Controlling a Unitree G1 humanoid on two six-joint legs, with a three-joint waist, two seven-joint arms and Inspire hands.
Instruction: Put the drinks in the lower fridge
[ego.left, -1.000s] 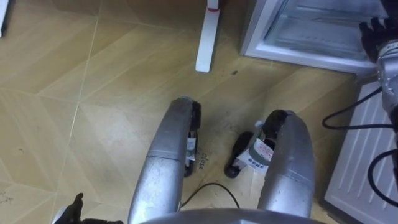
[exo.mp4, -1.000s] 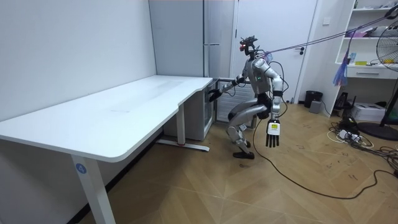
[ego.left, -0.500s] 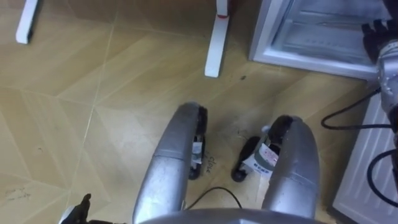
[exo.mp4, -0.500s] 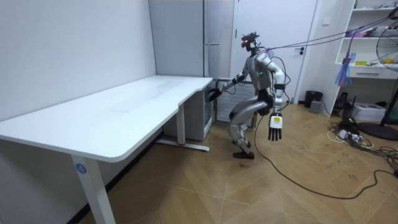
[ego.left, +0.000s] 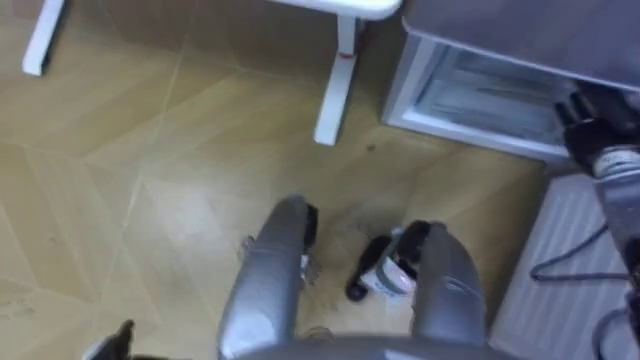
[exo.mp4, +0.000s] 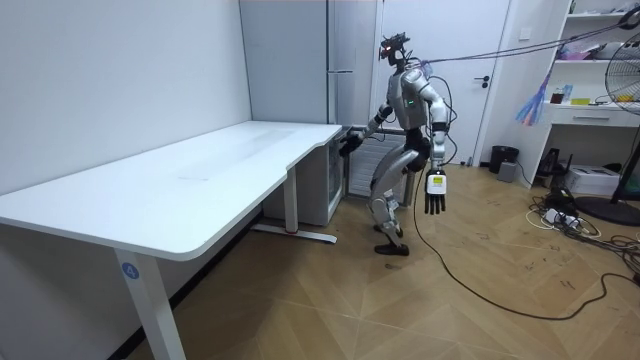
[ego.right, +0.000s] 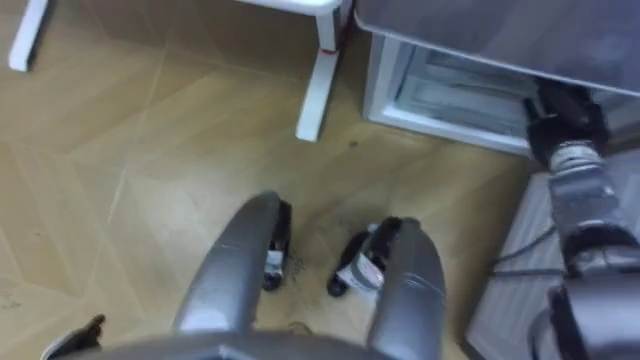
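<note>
We see the robot standing with its knees bent on the wooden floor (ego.left: 150, 190), just past the end of the long white table (exo.mp4: 200, 180) and facing the tall grey fridge (exo.mp4: 330, 60). From the head camera, looking down past its legs, the lower fridge (ego.left: 440, 125) stands open beyond its feet. We make out a pale interior with a shelf under the grey panel of the upper part, but the inside is too blurred for us to tell what it holds. The open door (ego.left: 560, 270), white and ribbed on its inner face, lies along the right side of the eye views, close to the robot's right leg. The right hand (ego.left: 585, 115) is stretched forward to the upper right corner of the opening, at or very near the front edge. We cannot tell whether it touches the frame, but its fingers are open. The left hand (exo.mp4: 434, 195) hangs at the robot's side nearer the room camera, its fingers straight, close together and pointing down at the floor. A white table leg (ego.left: 335, 85) stands just left of the fridge. We cannot tell where the drinks are.
</note>
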